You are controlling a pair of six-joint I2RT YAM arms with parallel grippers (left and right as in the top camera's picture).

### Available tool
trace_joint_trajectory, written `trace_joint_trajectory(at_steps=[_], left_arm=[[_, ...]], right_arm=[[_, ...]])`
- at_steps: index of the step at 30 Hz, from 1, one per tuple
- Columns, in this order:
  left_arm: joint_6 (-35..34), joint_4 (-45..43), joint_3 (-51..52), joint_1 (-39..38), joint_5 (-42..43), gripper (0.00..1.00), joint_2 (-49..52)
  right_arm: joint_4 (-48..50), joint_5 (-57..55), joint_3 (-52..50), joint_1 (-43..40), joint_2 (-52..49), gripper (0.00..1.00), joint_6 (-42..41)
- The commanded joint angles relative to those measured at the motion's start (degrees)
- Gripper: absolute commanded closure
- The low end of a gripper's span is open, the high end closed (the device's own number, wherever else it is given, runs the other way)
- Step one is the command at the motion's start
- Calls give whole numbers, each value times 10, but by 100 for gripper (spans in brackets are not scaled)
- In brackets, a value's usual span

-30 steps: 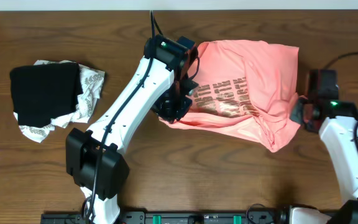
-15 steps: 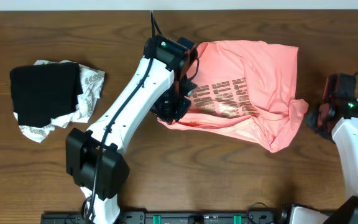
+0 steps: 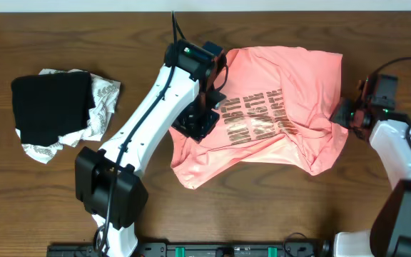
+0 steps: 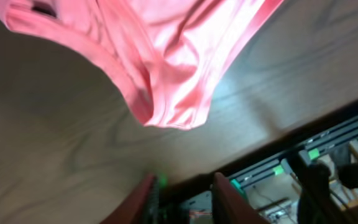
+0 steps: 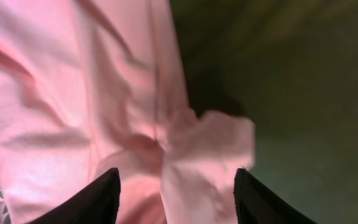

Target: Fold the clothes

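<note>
**Pink T-shirt spread mid-bench, both sets of fingers parted at its edges**

The salmon-pink T-shirt [image 3: 298, 78] lies rumpled on the brown bench [image 3: 262, 214], right of centre. Its gold-brown lettering [image 3: 255, 123] faces up and runs slantwise. A loose flap reaches toward the front edge at lower left.

Only the overhead view shows the whole garment and its print. It also shows that the left fingers [image 3: 195, 123] sit over the shirt's left border and the right fingers [image 3: 342, 114] sit at its right edge.

The overhead cannot settle how either pair stands; the wrist views do. The left wrist view shows a rounded pink fold [image 4: 166, 81] on the wood grain. The two reddish tips are apart with nothing between them, and a rack with green lights [image 4: 316, 152] lies beyond the bench edge. The right wrist view shows creased pink cloth [image 5: 104, 93] filling the left of the frame. A bunched corner lies below the two dark tips, which are spread wide and do not pinch it.

The left arm rises diagonally from its base near the front edge, bends at the far side of the shirt and points back down. The right arm comes up from the front right corner, its wrist turned left toward the shirt.

Well to the left lies a black folded garment [image 3: 48, 107] on top of a white patterned cloth [image 3: 107, 96].
</note>
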State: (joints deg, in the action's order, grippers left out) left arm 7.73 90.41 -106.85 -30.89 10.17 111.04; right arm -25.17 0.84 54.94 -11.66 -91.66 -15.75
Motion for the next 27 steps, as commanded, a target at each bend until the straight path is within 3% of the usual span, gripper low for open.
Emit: trace_joint_trajectory(at_steps=[1,7,11,17,27], left_arm=[[-14,-40,-2,-1,51,68,4],[-14,-233,16,-36,145,59,7],[-17,-297,22,-83,181,52,27],[-4,-353,22,-160,178,50,90],[42,-422,22,-184,96,50,175]], right_arm=[[23,35,-5,5,-24,40,54],[37,41,-4,-5,-30,38,53],[26,46,2,-30,-23,35,34],[-12,129,36,-105,-14,24,-36],[-69,181,74,-178,-12,20,-33]])
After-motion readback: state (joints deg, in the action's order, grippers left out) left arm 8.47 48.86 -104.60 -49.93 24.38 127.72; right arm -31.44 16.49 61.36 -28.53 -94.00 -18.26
